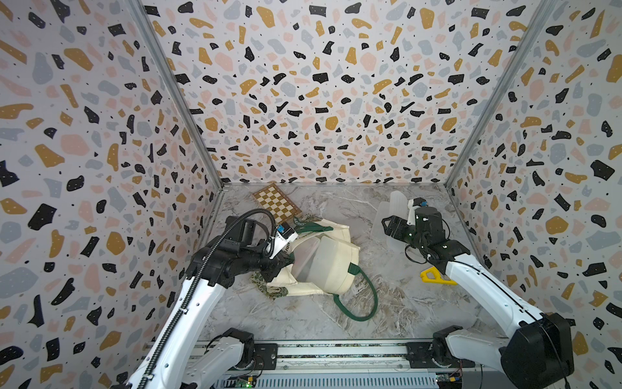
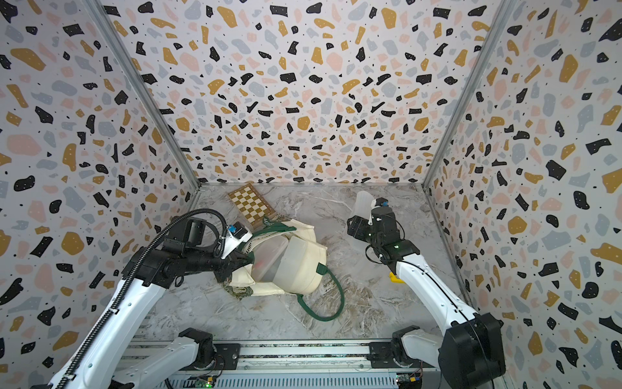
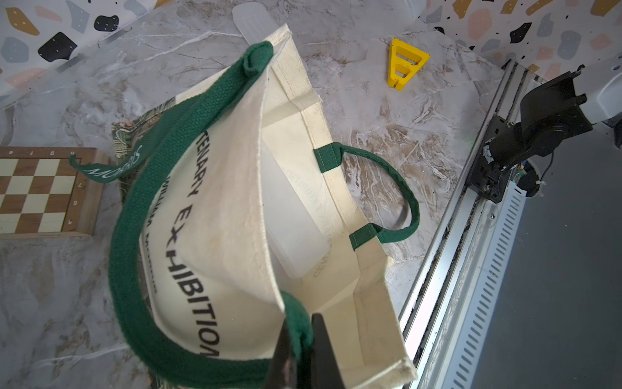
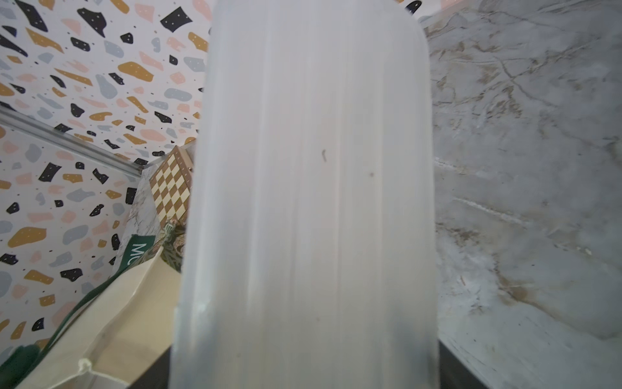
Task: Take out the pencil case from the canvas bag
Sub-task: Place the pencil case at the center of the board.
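Pinching the green strap handle (image 3: 124,269) tight, the left gripper (image 3: 301,350) has its jaws closed on the webbing right where it meets the rim of the canvas bag (image 1: 333,266). That pull holds one cream wall up, so the mouth gapes open on the left arm's side. Black lettering runs along the raised wall. Inside the bag a frosted plastic box (image 3: 292,219) lies flat against the lower wall.

Across the table, the right gripper (image 4: 304,368) stands with its jaws wide, clamped on either side of the pencil case (image 4: 313,188). It is a long, ribbed, translucent case with a rounded end. The case is out of the bag, off to the bag's right and pointing towards the back wall, as a top view shows (image 1: 397,202). I cannot tell whether its far end touches the table.

The bag itself slumps on the marble table (image 1: 404,303) near the middle. Its second handle (image 1: 368,303) loops loose over the surface towards the front rail, and the leafy patch (image 1: 269,289) is crumpled under the left arm's side. A wooden chessboard (image 1: 276,204) lies just behind the bag, near the back wall. A small yellow plastic piece (image 1: 432,276) sits on the table beside the right arm, well apart from the bag.
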Tool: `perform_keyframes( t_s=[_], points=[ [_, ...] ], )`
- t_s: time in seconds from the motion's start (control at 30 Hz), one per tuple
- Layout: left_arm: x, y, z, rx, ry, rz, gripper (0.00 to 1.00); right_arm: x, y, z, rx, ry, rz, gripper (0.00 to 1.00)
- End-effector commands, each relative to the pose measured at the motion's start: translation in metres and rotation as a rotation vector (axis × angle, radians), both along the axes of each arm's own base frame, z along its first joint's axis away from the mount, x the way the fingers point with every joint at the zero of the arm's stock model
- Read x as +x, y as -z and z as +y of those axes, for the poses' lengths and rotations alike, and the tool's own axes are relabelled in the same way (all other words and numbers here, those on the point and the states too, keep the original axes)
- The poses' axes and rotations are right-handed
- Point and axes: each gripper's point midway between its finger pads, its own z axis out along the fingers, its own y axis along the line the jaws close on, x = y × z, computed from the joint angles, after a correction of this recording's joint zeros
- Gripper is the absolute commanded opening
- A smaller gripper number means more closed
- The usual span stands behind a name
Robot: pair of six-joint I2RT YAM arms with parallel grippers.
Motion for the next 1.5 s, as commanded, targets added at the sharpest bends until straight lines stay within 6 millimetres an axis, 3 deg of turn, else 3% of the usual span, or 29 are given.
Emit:
perform_keyframes(
  t_s=[0.0, 0.37, 0.87, 1.17, 1.47],
  points=[
    [0.004, -0.003, -0.001, -0.024, -0.015, -0.03, 0.0, 0.016, -0.022, -0.014, -0.02, 0.022, -0.053, 0.67],
    [0.008, -0.004, -0.003, -0.03, -0.021, -0.018, 0.0, 0.065, -0.007, -0.057, -0.092, 0.133, -0.023, 0.67],
    [0.015, 0.004, -0.004, -0.01, -0.003, -0.003, 0.0, 0.118, 0.046, -0.104, -0.212, 0.231, 0.082, 0.67],
    [0.014, 0.004, -0.004, -0.013, -0.005, 0.0, 0.0, 0.14, 0.074, -0.124, -0.249, 0.252, 0.144, 0.67],
    [0.014, 0.005, -0.005, -0.012, -0.001, 0.01, 0.0, 0.161, 0.1, -0.13, -0.268, 0.255, 0.211, 0.67]
  ],
)
